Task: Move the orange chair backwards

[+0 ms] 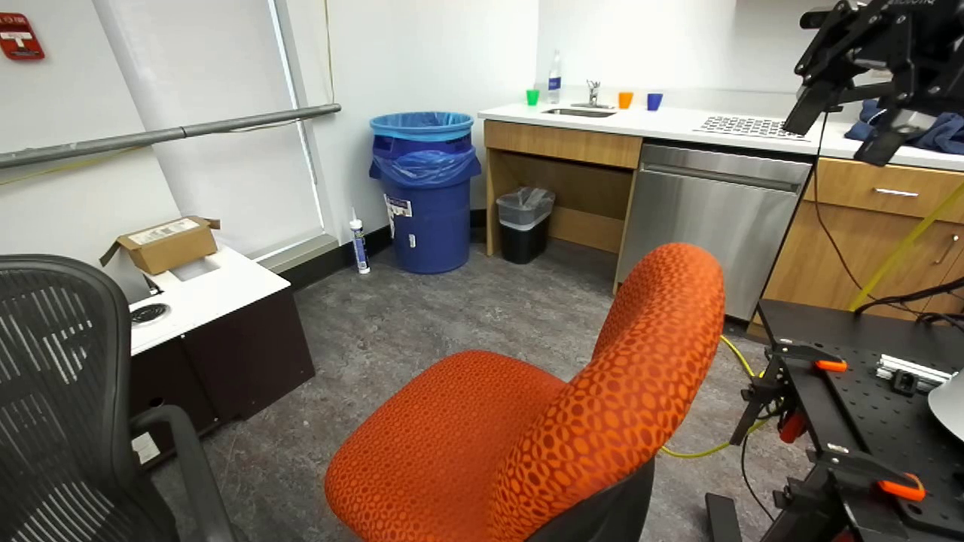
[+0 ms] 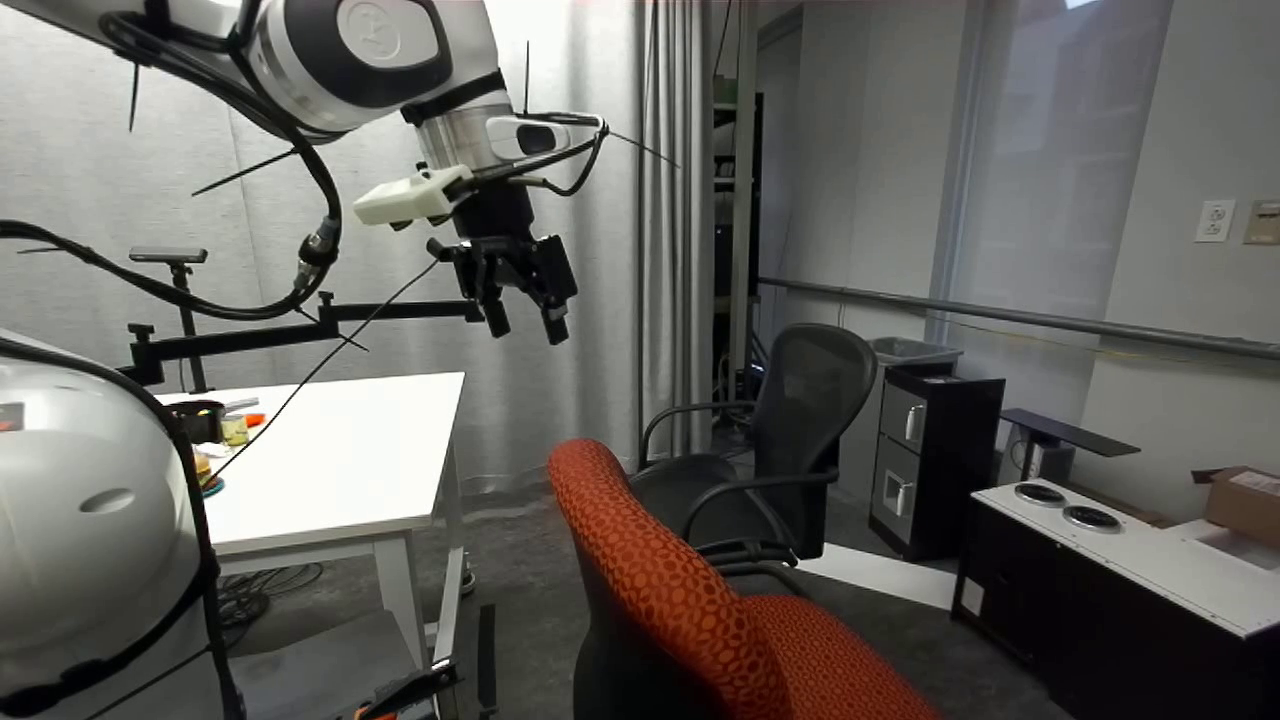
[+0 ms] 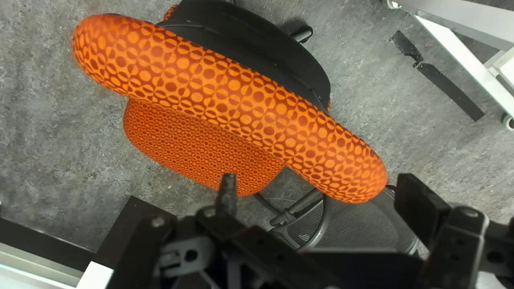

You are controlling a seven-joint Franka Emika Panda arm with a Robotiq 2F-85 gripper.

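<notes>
The orange chair stands on the floor and shows in both exterior views [image 1: 617, 406] [image 2: 660, 590]. In the wrist view the orange chair [image 3: 233, 96] is seen from above, its backrest running diagonally from upper left to lower right, with the seat partly hidden below it. My gripper [image 1: 837, 135] is open and empty, pointing down. It hangs well above the backrest's top in an exterior view [image 2: 527, 328], touching nothing. In the wrist view the gripper's fingers [image 3: 318, 180] are wide apart, with the backrest's lower right end appearing between them. The chair's base is mostly hidden.
A black mesh-backed chair [image 1: 56, 391] [image 2: 820, 400] stands near the orange chair's seat side. A low white-topped cabinet [image 1: 218, 293] [image 2: 1100, 560] stands beyond. A black mounting table [image 1: 889, 452] is behind the backrest. A white table [image 2: 350, 460] stands near the arm.
</notes>
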